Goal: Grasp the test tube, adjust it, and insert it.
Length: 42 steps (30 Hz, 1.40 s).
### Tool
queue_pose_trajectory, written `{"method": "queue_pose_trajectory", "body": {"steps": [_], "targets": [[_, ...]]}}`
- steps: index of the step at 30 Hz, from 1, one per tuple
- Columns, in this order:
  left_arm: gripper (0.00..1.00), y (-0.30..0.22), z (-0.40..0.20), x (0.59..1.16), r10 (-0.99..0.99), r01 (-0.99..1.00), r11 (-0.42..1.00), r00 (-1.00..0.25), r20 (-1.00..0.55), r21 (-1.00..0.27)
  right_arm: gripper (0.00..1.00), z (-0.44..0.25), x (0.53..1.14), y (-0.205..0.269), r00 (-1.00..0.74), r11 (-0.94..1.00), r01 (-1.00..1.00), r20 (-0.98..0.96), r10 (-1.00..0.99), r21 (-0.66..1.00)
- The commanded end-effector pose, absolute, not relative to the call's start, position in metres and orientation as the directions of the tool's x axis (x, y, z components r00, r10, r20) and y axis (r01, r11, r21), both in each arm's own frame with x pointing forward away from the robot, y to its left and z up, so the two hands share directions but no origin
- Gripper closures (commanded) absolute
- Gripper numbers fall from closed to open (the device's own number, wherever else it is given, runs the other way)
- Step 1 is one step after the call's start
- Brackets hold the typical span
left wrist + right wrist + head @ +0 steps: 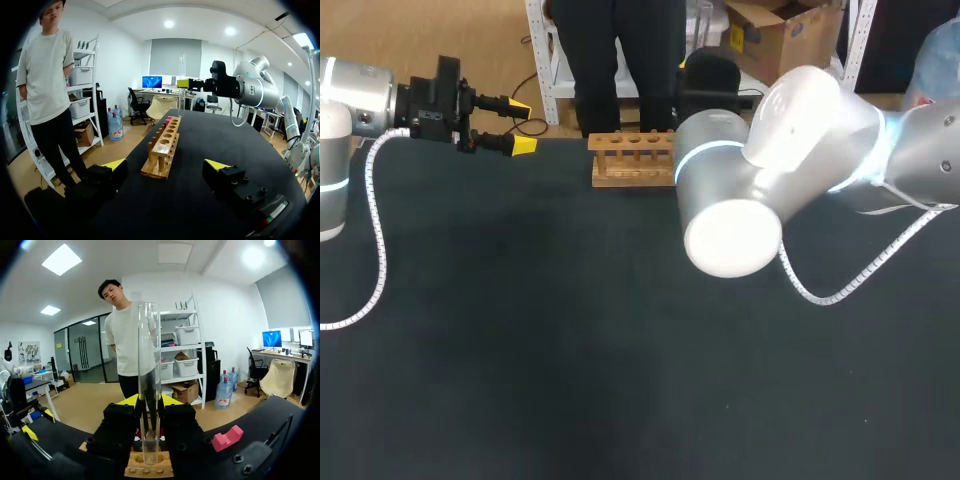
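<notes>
The right tool (150,402) is clamping a test tube (149,365) between its yellow-tipped fingers, gripping the tube around its middle. The tube is standing upright: a long, slim cylinder of clear glass with an open rim on top and a rounded base. Its base is hanging close over the wooden rack (633,172), a pale two-tier block with a row of round holes and short dowel posts, sitting at the far edge of the dark, matte tabletop (570,330). Whether glass is touching wood cannot be told. A pink angular block (227,437) is lying near the rack. The left tool (520,125) is hovering apart from the rack, its fingers spread wide.
</notes>
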<state>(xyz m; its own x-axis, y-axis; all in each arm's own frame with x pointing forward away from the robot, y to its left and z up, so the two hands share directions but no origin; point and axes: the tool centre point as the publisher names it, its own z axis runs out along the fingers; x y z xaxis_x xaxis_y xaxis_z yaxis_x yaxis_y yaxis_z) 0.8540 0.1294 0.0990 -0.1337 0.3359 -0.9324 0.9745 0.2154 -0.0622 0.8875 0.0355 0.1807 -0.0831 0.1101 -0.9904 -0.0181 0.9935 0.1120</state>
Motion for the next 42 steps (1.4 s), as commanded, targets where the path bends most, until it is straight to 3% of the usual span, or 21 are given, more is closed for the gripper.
{"method": "queue_pose_trajectory", "body": {"steps": [1,42], "targets": [[0.0,0.13,0.099,0.854,0.336,0.975,0.216,-0.133,-0.933,-0.061,1.0,0.174,0.89,0.028,-0.061,0.992,-0.054,-0.992,0.114,0.117],[0.0,0.13,0.099,0.854,0.336,0.975,0.216,-0.133,-0.933,-0.061,1.0,0.15,0.902,0.026,-0.062,0.989,-0.107,-0.994,0.091,0.097]]}}
